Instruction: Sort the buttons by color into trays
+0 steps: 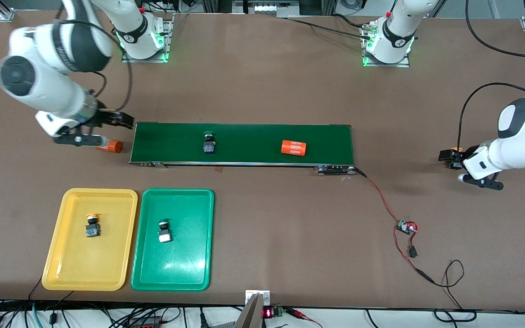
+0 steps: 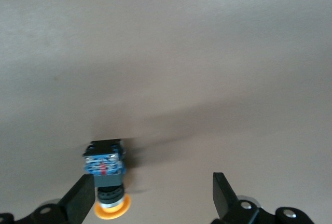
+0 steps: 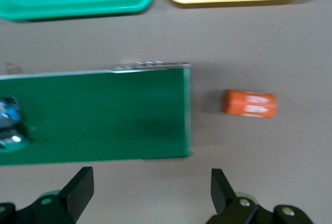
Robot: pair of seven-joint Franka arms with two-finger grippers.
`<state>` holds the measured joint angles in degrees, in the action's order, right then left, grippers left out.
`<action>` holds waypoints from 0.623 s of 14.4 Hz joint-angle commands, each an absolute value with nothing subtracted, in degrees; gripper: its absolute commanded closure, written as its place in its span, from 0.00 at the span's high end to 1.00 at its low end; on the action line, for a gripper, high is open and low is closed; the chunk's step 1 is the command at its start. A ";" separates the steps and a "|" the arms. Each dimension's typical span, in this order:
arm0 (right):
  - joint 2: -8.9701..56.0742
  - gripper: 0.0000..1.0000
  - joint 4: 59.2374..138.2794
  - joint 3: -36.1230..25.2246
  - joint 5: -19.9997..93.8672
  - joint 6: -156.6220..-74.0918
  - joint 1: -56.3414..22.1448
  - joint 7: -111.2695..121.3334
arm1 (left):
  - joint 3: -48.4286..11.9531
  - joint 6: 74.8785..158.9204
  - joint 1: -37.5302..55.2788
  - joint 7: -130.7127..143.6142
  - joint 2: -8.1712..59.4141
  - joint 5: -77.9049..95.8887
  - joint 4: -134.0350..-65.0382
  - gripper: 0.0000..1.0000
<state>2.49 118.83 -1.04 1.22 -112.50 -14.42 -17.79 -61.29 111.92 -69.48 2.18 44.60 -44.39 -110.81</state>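
The right gripper [image 1: 123,120] hangs over the counter [image 1: 262,91] just off the conveyor belt's [image 1: 244,143] end toward the right arm's end of the table, its fingers [image 3: 80,190] spread wide with nothing between them. In the right wrist view the belt's end edge and an orange cylinder [image 3: 250,103] lying on the counter beside that end both sit ahead of the fingertips, apart from them.

On the belt lies a green-capped button [image 1: 208,145], and toward the left arm's end of it a second orange cylinder [image 1: 294,148] with white print.

The left gripper [image 1: 447,157] is low over bare counter at the left arm's end of the table, well apart from the belt. Its fingers [image 2: 80,203] are also spread. The left wrist view shows a yellow-capped button [image 2: 106,175] lying on its side on the counter, its dark body with a blue face pointing away from the gripper and its yellow cap toward it. The button lies just inside one finger, with a wide gap to the other finger; whether it touches the nearer one cannot be told.

Nearer to the front camera than the belt, the yellow tray [image 1: 69,273] and the green tray [image 1: 198,273] lie side by side. The yellow tray holds a second yellow-capped button [image 1: 92,225]; the green tray holds a second green-capped button [image 1: 164,230].
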 commanded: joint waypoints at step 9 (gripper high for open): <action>12.04 1.00 119.62 -1.41 1.23 -131.65 -30.32 -33.05 | -56.43 116.37 -68.99 3.69 43.94 -48.78 -111.97 1.00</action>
